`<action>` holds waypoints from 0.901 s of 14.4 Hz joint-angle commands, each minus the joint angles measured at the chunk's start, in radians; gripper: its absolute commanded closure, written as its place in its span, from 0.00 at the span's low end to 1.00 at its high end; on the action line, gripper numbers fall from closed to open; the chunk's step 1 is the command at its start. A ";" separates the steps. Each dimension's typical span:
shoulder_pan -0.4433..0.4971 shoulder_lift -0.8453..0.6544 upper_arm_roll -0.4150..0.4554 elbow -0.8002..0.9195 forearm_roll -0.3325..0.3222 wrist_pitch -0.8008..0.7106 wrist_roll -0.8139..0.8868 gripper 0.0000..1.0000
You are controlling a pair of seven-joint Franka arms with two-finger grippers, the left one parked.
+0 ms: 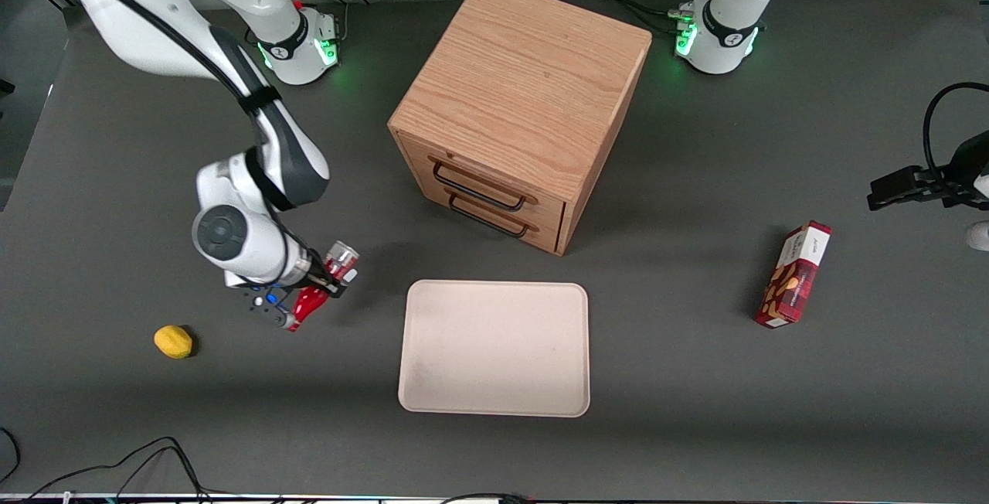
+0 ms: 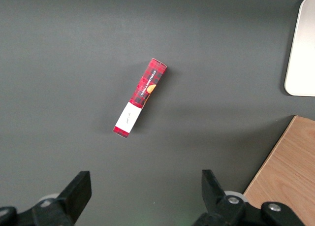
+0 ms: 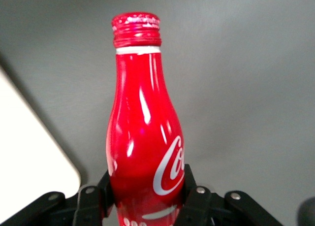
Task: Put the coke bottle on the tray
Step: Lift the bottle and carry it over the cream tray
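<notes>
The coke bottle [image 1: 313, 301] is a slim red bottle with white script, held tilted above the table, its cap pointing toward the front camera and its silvery base away from it. My gripper [image 1: 324, 281] is shut on its body. In the right wrist view the bottle [image 3: 142, 137] fills the frame, with the black fingers [image 3: 193, 191] pressed against both its sides. The beige tray [image 1: 494, 348] lies flat beside the bottle, toward the parked arm's end, and holds nothing. Its rounded corner [image 3: 29, 152] shows in the right wrist view.
A wooden drawer cabinet [image 1: 521, 110] stands farther from the front camera than the tray. A yellow lemon [image 1: 173, 341] lies beside the gripper toward the working arm's end. A red snack box [image 1: 794, 275] lies toward the parked arm's end and shows in the left wrist view [image 2: 140, 97].
</notes>
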 commanded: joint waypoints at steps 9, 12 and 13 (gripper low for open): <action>0.025 0.238 0.229 0.666 0.035 -0.333 -0.322 1.00; 0.030 0.421 0.254 0.675 0.043 -0.199 -0.335 1.00; 0.038 0.470 0.252 0.675 0.042 -0.152 -0.336 1.00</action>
